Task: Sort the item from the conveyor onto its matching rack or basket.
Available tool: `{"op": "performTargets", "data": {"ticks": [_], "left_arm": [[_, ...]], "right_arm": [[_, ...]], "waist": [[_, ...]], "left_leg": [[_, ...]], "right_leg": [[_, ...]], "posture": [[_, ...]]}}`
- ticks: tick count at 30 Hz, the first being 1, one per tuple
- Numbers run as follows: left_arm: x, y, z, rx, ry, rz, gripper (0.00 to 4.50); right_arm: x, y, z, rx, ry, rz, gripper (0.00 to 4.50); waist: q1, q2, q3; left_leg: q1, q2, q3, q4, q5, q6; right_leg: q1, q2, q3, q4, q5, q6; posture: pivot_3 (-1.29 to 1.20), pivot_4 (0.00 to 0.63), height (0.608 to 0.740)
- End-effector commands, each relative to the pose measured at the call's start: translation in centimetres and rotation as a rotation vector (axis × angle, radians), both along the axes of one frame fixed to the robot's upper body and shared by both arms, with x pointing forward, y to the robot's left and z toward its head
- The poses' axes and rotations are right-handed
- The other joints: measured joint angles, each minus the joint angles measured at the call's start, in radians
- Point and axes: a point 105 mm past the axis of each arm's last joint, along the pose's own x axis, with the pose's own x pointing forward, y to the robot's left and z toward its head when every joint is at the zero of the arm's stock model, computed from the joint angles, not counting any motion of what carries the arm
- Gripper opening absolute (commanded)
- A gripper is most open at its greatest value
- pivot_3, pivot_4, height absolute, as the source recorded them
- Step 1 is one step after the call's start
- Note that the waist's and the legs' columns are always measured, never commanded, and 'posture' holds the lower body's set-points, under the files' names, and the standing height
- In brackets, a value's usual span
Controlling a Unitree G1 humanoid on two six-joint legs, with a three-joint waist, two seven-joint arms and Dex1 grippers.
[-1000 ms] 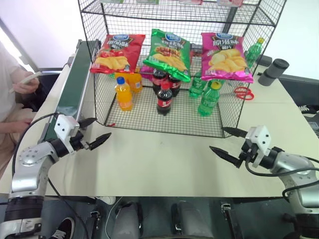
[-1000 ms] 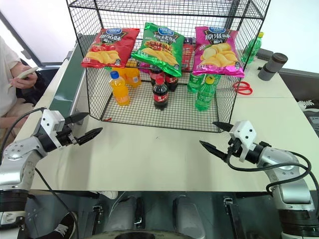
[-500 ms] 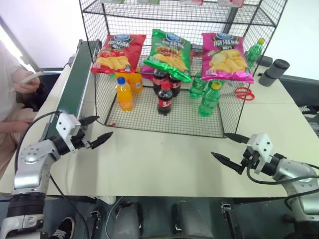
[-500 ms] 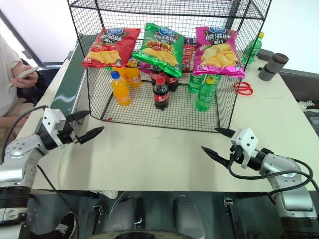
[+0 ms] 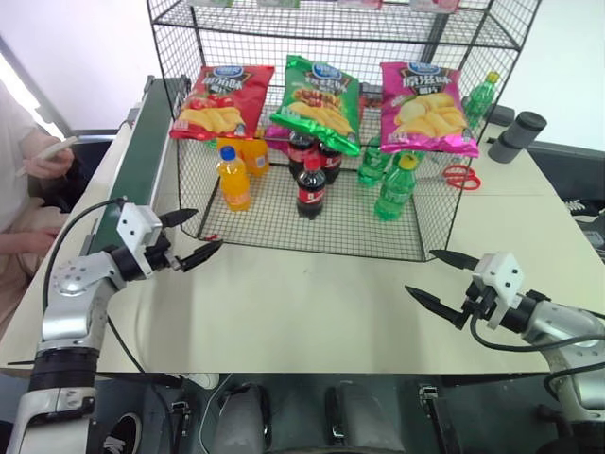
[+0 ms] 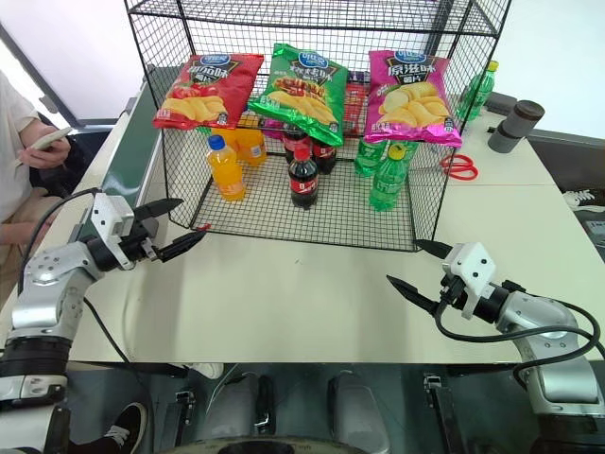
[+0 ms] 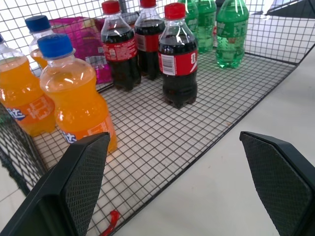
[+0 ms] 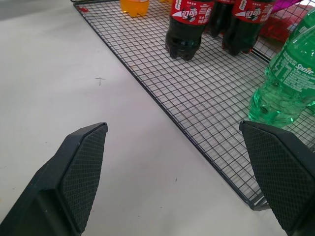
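My left tool (image 5: 189,242) and right tool (image 5: 442,281) hover wide and empty over the worktop (image 5: 312,303). The green crisp bag (image 5: 319,91) hangs ahead on the rack (image 5: 189,189), long axis upright, between the two tools.

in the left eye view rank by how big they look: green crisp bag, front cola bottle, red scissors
1. green crisp bag
2. front cola bottle
3. red scissors; they lie farther back behind mesh, so they may look smaller than they are.
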Motion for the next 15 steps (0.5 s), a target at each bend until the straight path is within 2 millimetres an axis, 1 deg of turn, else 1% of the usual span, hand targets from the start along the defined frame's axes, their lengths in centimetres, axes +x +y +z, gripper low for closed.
{"op": "performTargets", "data": {"ticks": [1,5,10,15], "left_arm": [[-0.02,0.0,1.04,-0.007,-0.052,-0.003,4.5],[-0.02,-0.17,1.35,-0.011,-0.062,-0.004,4.5],[-0.33,-0.26,0.8,0.001,-0.042,-0.009,4.5],[-0.47,-0.19,0.7,-0.001,-0.034,-0.002,4.5]], "right_arm": [[0.11,-0.04,0.97,-0.017,-0.053,0.004,4.47],[0.09,-0.16,1.02,-0.021,-0.056,0.003,4.47],[0.08,-0.05,0.73,-0.025,-0.039,0.01,4.47],[0.31,0.0,1.05,-0.028,-0.047,0.011,4.47]], "waist": [[0.001,0.0,0.0],[0.001,0.0,0.0],[0.0,0.0,0.0],[0.001,0.0,0.0]], "left_leg": [[0.0,0.0,0.0,0.0,0.0,0.0],[0.0,0.0,0.0,0.0,0.0,0.0],[0.0,0.0,0.0,0.0,0.0,0.0],[0.0,0.0,0.0,0.0,0.0,0.0]], "right_leg": [[0.0,0.0,0.0,0.0,0.0,0.0],[0.0,0.0,0.0,0.0,0.0,0.0],[0.0,0.0,0.0,0.0,0.0,0.0],[0.0,0.0,0.0,0.0,0.0,0.0]], "posture": [[0.0,0.15,0.74],[0.0,0.15,0.74],[0.0,0.15,0.74],[0.0,0.15,0.74]]}}
